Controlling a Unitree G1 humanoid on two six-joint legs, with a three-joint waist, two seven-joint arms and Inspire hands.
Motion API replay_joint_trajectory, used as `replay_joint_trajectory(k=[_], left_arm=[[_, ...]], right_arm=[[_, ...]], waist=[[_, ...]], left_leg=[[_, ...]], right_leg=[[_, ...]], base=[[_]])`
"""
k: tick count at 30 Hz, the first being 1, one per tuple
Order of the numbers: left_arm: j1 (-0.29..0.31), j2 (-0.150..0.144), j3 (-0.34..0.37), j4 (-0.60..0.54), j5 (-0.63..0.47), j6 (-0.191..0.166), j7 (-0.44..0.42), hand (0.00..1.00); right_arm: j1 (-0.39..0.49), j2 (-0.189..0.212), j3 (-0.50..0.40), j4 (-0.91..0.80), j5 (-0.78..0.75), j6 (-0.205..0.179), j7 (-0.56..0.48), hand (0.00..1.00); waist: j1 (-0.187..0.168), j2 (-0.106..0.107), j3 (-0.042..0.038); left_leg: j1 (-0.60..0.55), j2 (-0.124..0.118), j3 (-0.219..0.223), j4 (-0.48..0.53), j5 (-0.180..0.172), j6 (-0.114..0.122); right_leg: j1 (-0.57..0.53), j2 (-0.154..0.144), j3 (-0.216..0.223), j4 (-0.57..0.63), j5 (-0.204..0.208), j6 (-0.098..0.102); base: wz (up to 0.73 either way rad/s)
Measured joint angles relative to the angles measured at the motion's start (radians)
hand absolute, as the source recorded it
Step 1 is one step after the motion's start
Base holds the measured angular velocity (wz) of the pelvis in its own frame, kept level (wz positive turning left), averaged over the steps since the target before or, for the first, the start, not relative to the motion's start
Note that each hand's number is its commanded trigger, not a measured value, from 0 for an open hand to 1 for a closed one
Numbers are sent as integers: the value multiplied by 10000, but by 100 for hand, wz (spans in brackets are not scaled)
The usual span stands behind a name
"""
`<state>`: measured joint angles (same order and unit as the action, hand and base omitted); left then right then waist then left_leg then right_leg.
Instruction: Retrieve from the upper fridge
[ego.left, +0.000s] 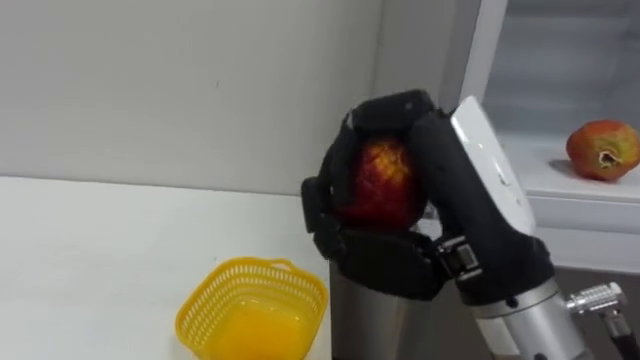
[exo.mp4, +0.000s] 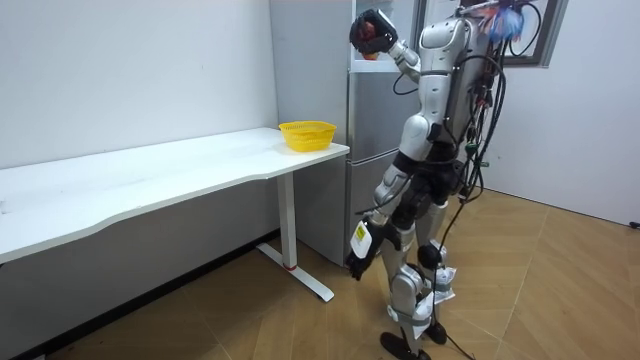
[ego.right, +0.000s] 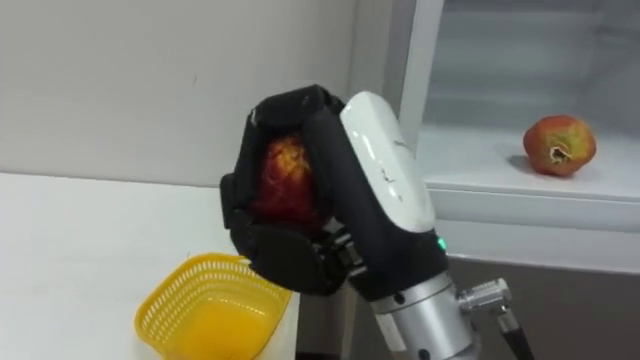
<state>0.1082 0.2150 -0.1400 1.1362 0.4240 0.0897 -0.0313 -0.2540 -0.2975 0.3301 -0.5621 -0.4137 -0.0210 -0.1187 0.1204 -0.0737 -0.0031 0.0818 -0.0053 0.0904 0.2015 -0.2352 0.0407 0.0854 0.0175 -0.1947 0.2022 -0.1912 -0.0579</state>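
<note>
Left eye view and right eye view both show the red fruit held up in the air in the right hand, in front of the grey wall and just left of the open upper fridge compartment. The dark fingers curl over the top of the fruit and the thumb closes under it, so the fruit is gripped all round with its red and yellow skin showing between them. Below the hand, a yellow basket sits at the end of the white table. To the right, a second fruit lies on the fridge's white shelf. In the room view the robot stands upright before the fridge, right arm raised. Its left hand hangs low beside its leg, and its fingers are open, though I cannot tell how far.
</note>
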Motion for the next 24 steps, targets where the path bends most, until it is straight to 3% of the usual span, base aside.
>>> replay_joint_trajectory(k=[4, 11, 17, 24], left_arm=[[-83, 8, -23, 404, 2, -30, 1, 0], [-130, 44, -29, 614, 2, -21, -216, 0], [-203, 71, -12, 627, 4, -6, -409, 0], [-275, 85, 16, 590, 51, 14, -410, 0]], right_arm=[[-115, 269, 325, 393, -262, -38, 65, 100], [-198, 333, 1118, 1832, -930, 31, 296, 100], [-352, 383, 1306, 2585, -1177, 25, 410, 100], [-788, 635, 1482, 3811, -1887, 207, 315, 100]], waist=[[316, -29, 20], [843, -94, 188], [1312, -204, 138], [1358, -299, 108]], left_leg=[[67, -9, -103, 2, 1, 1], [-34, -64, -369, 44, 22, -8], [-249, -91, -514, 155, 45, 11], [-251, -126, -824, 254, 48, 15]], right_leg=[[81, -4, -49, -11, -1, 1], [93, -56, -363, -12, -4, 7], [-7, -105, -604, -14, -5, 8], [155, -152, -981, -21, -6, 10]], base=[[7], [10], [11], [14]])
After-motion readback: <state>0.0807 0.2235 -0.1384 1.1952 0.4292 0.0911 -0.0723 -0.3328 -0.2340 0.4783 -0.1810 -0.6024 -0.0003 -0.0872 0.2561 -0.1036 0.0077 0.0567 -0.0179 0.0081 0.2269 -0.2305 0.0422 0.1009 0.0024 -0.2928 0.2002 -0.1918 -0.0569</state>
